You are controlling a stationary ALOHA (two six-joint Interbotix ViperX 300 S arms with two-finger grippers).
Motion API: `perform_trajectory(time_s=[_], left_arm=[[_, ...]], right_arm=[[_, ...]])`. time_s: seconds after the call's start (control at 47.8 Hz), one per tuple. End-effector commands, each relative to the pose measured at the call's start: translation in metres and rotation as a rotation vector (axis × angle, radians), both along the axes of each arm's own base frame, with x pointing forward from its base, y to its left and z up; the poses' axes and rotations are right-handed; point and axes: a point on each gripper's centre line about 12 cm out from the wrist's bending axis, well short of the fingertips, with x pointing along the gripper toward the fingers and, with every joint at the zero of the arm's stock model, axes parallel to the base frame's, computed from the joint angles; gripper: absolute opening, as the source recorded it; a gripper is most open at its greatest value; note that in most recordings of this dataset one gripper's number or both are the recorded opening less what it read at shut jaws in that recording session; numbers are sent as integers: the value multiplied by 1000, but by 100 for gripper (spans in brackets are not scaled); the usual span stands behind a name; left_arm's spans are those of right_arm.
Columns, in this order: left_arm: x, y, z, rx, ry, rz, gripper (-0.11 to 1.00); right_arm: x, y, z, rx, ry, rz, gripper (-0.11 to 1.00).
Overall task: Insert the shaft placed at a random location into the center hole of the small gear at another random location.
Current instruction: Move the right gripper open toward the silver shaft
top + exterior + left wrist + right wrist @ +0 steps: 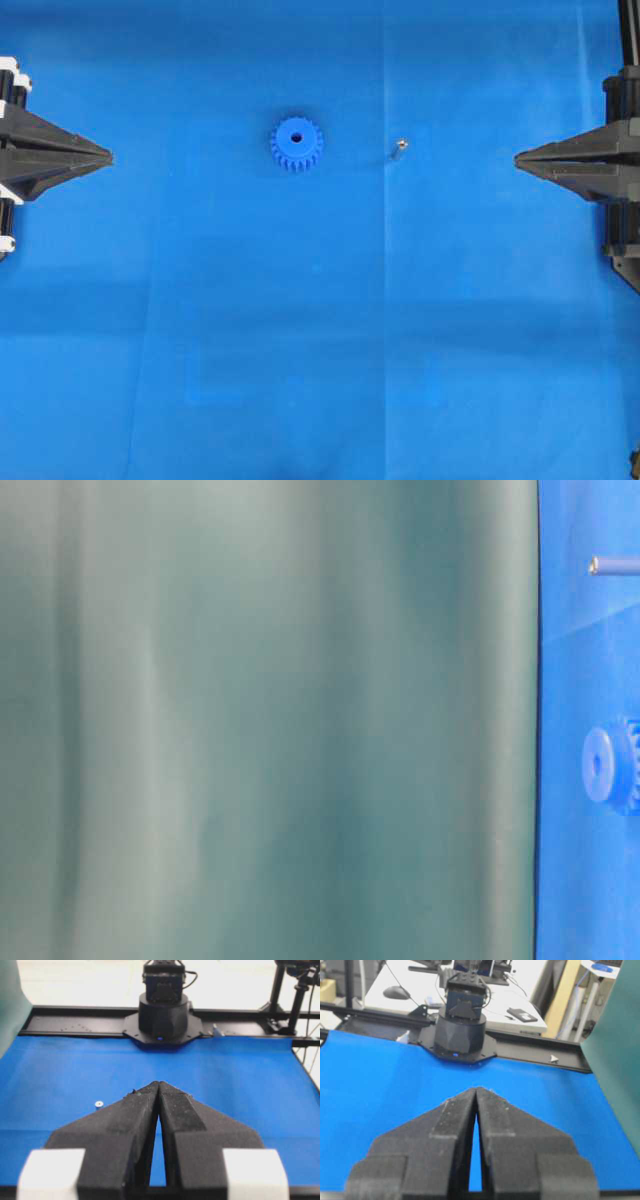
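At the far left of the overhead view, my left gripper [108, 157] was held high over the bright blue cloth table cover [320, 350], its two black foam-padded fingers pressed together into a single point aimed toward the middle of the table. From my left wrist camera the same closed wedge [158, 1083] filled the lower frame, tips meeting with only a thin slit behind them, and nothing sat between them.

Moving right, the small bright blue plastic toothed gear [296, 144] lay flat on the cover, a little left of centre and well apart from both of my hands. Its raised round hub faced up, and the small dark centre hole [296, 137] in it was plainly open. In the table-level view the gear [608, 765] appeared at the right edge, beside a wide pale green backdrop sheet [270, 720] that filled most of that frame.

Further right, the tiny silvery-grey metal shaft [399, 148] stood upright on the cover, near the gear but clearly apart from it. My left wrist view caught it as a small pale dot [98, 1104].

At the far right, my right gripper [518, 159] mirrored the left, its black fingers shut tip to tip and holding nothing; my right wrist camera showed the same closed point [476, 1089] over bare blue cloth.
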Motion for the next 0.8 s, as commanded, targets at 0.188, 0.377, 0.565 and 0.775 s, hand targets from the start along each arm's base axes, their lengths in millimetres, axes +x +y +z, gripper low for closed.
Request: perform_trajectory(time_s=[0.188,0.377,0.565,0.775], left_arm=[[0,-1,5,0,-18,-3,0],[1,-1,2,-2,-5,-3,0],[1,-1,0,-9,0,-4,0],[0,-1,0,-11,-3,-4,0]], right_arm=[[10,-4,-10,-5,68,-18,-6],[17,-17,-21,19,87,-80,-6],[33,-34,-48,56,161,-154,1],[57,-42,-90,99,275,-193,44]])
